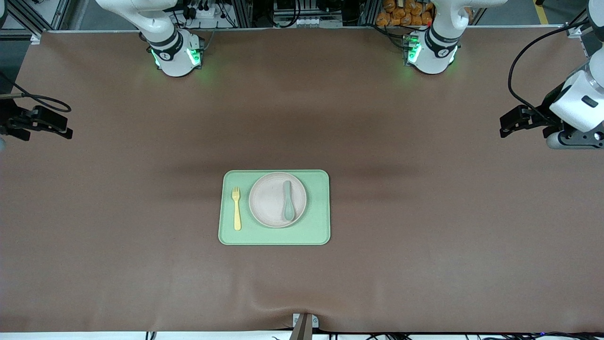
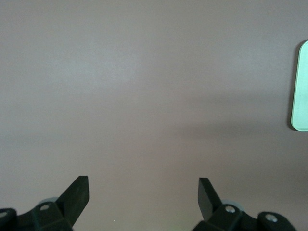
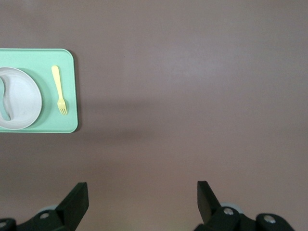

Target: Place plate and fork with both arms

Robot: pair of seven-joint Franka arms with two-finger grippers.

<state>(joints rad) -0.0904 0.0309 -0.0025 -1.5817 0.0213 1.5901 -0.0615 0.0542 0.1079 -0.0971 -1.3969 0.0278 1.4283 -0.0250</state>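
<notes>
The off-white speckled plate lies on the light-green tray at the table's middle, with a grey-green spoon on it. The pale-yellow fork lies on the tray beside the plate, toward the right arm's end. The plate and fork also show in the right wrist view. My left gripper is open and empty over bare table at the left arm's end. My right gripper is open and empty over bare table at the right arm's end. Both hang well apart from the tray.
The brown table mat spreads wide around the tray. The tray's edge shows in the left wrist view. A small metal clamp sits at the table edge nearest the front camera.
</notes>
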